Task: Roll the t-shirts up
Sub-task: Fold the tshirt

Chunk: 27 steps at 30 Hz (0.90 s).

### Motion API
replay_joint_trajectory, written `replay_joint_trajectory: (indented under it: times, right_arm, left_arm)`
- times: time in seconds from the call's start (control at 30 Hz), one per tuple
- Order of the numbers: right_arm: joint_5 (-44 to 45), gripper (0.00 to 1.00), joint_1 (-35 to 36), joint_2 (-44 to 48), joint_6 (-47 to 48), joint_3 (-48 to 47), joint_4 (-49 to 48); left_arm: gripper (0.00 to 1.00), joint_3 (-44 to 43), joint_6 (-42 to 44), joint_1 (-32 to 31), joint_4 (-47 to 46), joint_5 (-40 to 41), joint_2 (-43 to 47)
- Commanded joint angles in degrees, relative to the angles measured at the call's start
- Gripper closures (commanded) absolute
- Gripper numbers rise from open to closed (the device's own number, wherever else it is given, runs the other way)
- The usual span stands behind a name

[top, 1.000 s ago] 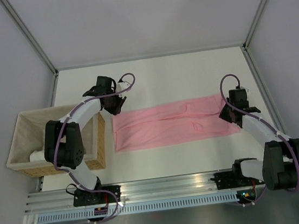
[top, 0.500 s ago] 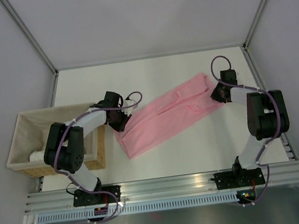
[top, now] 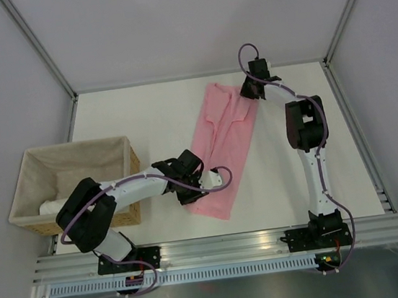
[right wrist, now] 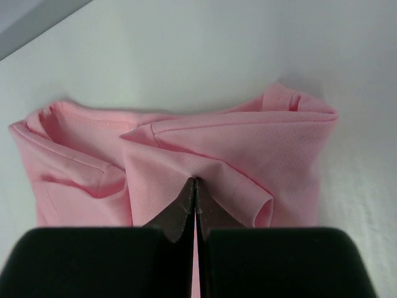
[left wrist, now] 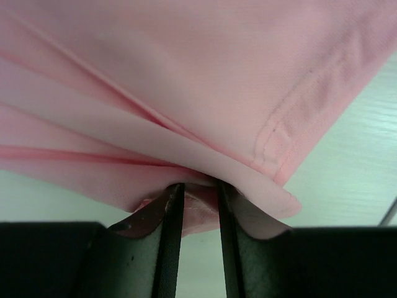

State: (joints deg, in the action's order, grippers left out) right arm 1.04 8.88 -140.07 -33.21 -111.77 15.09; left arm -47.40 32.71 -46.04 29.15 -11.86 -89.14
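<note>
Swung the t-shirt round by about a quarter turn: lay as a long folded band running left to right across the surface a second ago, sat diagonal half a second back, now runs far to near on a slight slant, with the far end close to the back edge right of centre and the near end low in the middle, near the wicker basket but not touching it. Still pinched at both ends: left pincer clenched on the bunched layers of the near end, with folds of pink wedged between the jaws; right pincer clenched tight on a fold at the far end, with jaws all but meeting on thin cloth. Carried there by both sides at once, right arm stretched out long toward the back, left arm swept in low across the front. Kept flat and folded through the turn, no roll visible at either end yet. Reads as set-up, not rolling proper: puts the band lengthwise ahead of the bases, so probably calls next for letting go of one end and curling it toward the other. Worth watching the loose flaps at the far end in the right wrist view, could splay once released
</note>
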Motion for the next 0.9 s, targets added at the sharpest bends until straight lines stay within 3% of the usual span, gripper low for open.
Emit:
replay_joint_trajectory:
  times: [0.0, 0.17, 0.37, 0.43, 0.63, 0.73, 0.87]
  right_arm:
    - [-0.69, 1.0, 2.54, -5.03, -0.54, -5.81, 4.43]
    - [0.19, 1.0, 3.95, -5.48, -2.12, -9.0, 4.86]
    - [-0.78, 0.99, 3.95, -0.92, 2.35, -6.54, 3.11]
    - [-5.41, 0.96, 3.95, 0.75, 4.2, -5.83, 1.96]
    - [-5.52, 0.81, 3.95, 13.03, 9.29, -2.85, 3.01]
    - [-5.17, 0.71, 3.95, 21.81, 10.1, 4.51, 3.19]
    - [-2.55, 0.58, 4.38, 35.01, 7.64, 25.73, 3.37]
  left_arm:
    - [0.66, 1.35, -0.27, -5.36, 6.54, -7.39, -3.49]
    - [0.65, -0.41, -2.03, -8.45, 6.45, -7.04, -4.46]
    - [0.63, -1.38, -1.77, -8.54, 7.59, -7.92, 2.39]
    - [0.62, -2.87, -1.42, -8.36, 9.08, -7.74, 3.88]
    - [0.62, -7.97, -2.12, -6.44, 16.45, -5.28, 5.55]
    - [0.62, -9.64, -1.6, -4.59, 20.93, -4.76, 6.96]
    - [0.62, -8.86, -2.21, -2.39, 21.13, 0.16, 8.37]
